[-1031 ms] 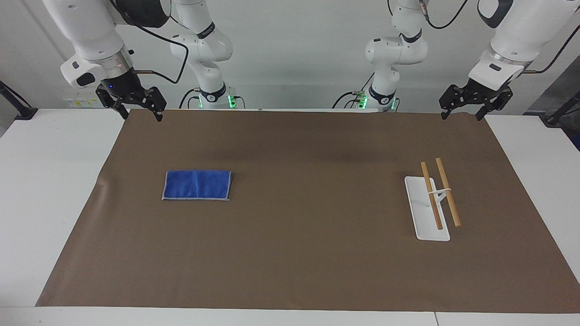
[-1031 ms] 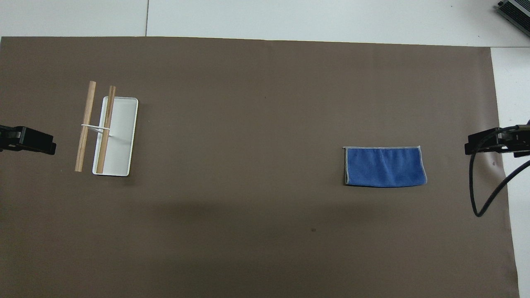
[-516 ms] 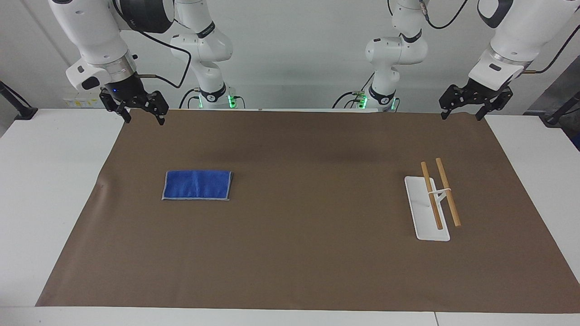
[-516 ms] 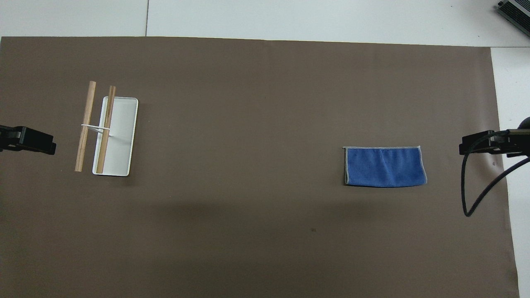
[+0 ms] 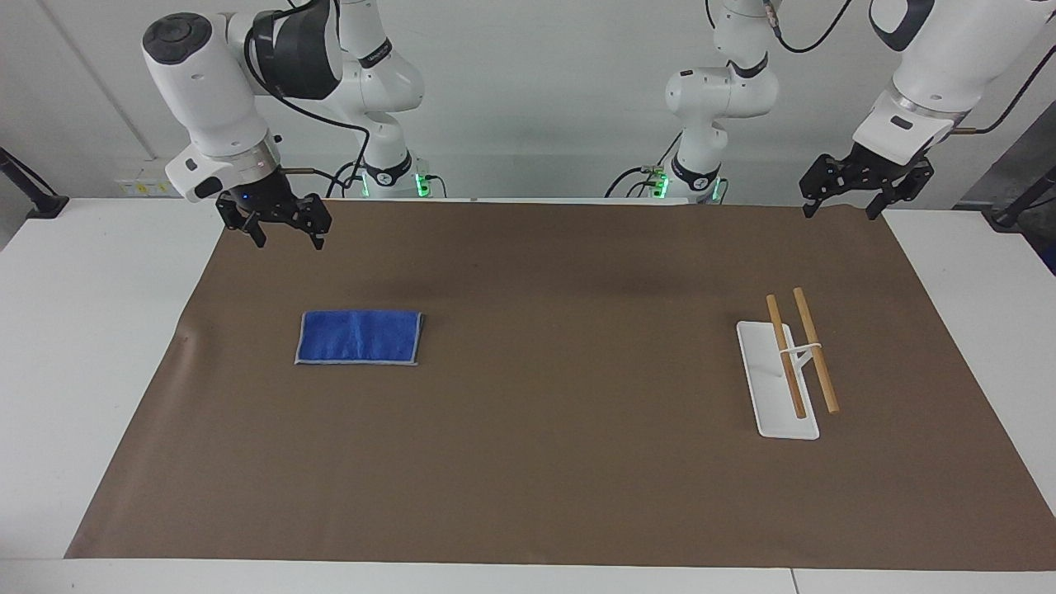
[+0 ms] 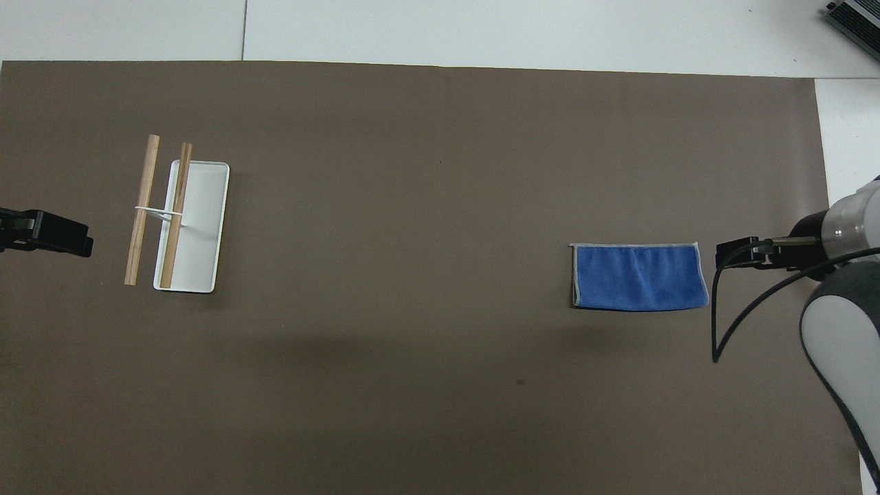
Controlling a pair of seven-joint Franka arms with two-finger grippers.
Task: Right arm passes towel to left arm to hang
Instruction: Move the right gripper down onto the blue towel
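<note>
the blue towel [image 5: 359,337] lies flat on the brown mat [image 5: 544,462], toward the right arm's end. the right gripper [image 5: 283,233] hangs above the mat, fingers spread wide and empty; the left gripper [image 5: 850,205] waits, also spread, well apart from the wooden-rod rack [image 5: 792,363].

Right arm: white jointed w/ black panels, bent over from 11 o'clock of facing view, wrist pointing down.
Right gripper [image 5: 285,233]: black two-finger, up in air, fingers apart, tips down.
Left arm: same build, at 1 o'clock, waiting.
Left gripper [image 5: 842,203]: black, raised, fingers spread, empty.
</note>
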